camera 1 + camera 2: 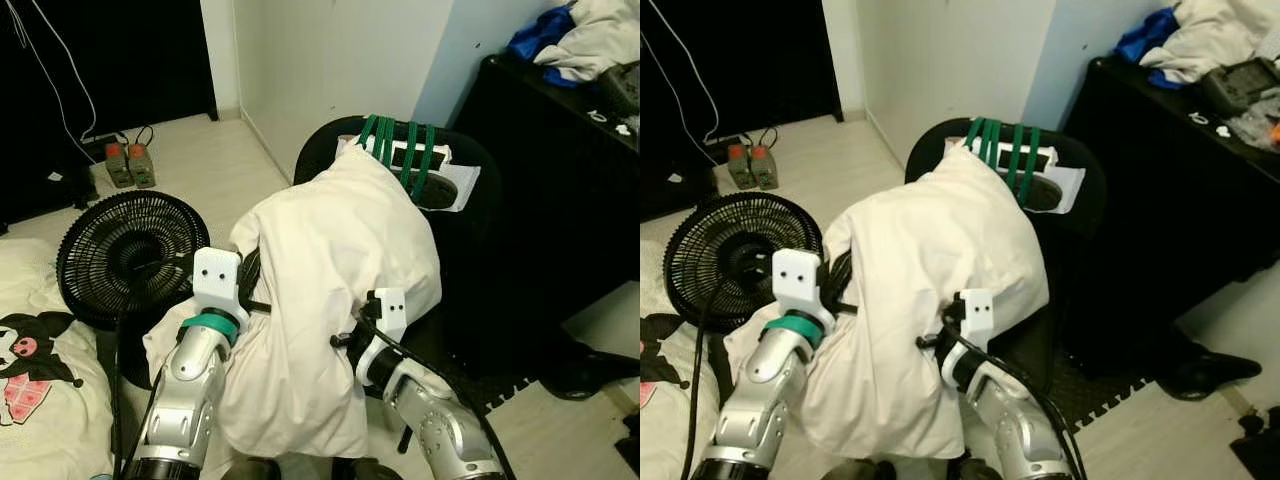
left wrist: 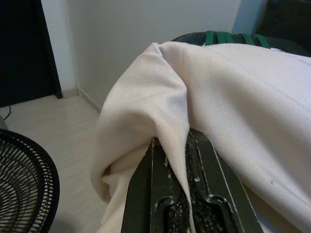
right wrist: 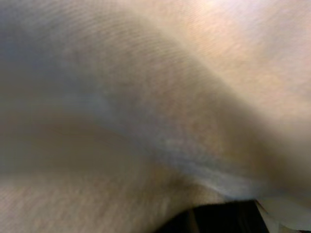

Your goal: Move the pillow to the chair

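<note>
On your far left a black floor fan (image 1: 128,255) stands on the pale floor, with the corner of a cartoon-print bedspread (image 1: 35,370) in front of it. Your left gripper (image 2: 179,194) comes next: its two black fingers (image 2: 160,194) are clamped on a fold of the white pillow (image 1: 330,290), cloth pinched tight between them at the pillow's left edge. The pillow itself hangs between your two arms, its top end up against the backrest of the black chair (image 1: 470,230), its lower end drooping toward the floor. Behind it, green straps (image 1: 405,150) hold some white things to the chair's backrest. Your right gripper (image 1: 375,330) is pressed into the pillow's right side, buried in fabric, and you cannot tell how its fingers stand. At far right, a black cabinet (image 1: 560,170) carries a heap of clothes (image 1: 580,35).
</note>
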Robot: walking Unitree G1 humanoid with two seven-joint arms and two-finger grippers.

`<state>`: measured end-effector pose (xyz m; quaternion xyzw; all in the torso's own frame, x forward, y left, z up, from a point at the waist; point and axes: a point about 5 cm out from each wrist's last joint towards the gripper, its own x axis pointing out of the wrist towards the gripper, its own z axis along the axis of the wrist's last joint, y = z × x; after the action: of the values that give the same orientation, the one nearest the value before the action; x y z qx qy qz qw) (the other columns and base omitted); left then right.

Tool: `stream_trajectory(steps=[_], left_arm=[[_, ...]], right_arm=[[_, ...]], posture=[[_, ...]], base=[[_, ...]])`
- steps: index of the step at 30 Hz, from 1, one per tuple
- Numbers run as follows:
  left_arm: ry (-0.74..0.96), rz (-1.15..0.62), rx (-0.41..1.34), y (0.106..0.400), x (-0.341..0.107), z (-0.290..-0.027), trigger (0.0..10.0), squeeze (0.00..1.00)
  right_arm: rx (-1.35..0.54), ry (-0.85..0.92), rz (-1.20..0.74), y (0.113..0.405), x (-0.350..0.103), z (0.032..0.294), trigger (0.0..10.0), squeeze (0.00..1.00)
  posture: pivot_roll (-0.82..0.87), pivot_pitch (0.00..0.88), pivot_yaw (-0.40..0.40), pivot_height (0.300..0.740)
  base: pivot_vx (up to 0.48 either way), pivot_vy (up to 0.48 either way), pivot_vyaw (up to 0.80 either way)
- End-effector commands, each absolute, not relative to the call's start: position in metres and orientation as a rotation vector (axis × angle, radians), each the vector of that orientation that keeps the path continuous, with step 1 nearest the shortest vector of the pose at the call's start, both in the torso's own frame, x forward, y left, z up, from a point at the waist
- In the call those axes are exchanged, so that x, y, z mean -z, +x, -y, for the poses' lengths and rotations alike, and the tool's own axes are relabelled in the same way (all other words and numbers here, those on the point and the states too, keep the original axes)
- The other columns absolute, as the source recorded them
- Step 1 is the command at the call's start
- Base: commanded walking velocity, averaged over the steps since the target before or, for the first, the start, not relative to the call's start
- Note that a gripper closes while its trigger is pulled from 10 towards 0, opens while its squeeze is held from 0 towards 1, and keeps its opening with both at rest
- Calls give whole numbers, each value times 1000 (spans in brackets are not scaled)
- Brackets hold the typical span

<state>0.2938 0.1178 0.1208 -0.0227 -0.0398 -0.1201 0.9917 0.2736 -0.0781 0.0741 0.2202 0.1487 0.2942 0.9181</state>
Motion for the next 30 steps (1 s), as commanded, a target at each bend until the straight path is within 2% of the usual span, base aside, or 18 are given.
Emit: stream_trajectory(steps=[1, 18, 30], left_arm=[[-42, 69, 333, 289, -117, -99, 10000, 0], [-42, 70, 357, 288, -115, -96, 10000, 0], [-44, 72, 358, 287, -116, -96, 10000, 0]], right_arm=[[-685, 450, -241, 275, -88, 63, 10000, 0], [-704, 451, -240, 273, -86, 60, 10000, 0], [-712, 450, -236, 274, -87, 59, 10000, 0]], posture=[[15, 66, 21, 735], [15, 53, 20, 675], [19, 58, 17, 610]], base=[[0, 0, 0], [0, 0, 0], [0, 0, 0]])
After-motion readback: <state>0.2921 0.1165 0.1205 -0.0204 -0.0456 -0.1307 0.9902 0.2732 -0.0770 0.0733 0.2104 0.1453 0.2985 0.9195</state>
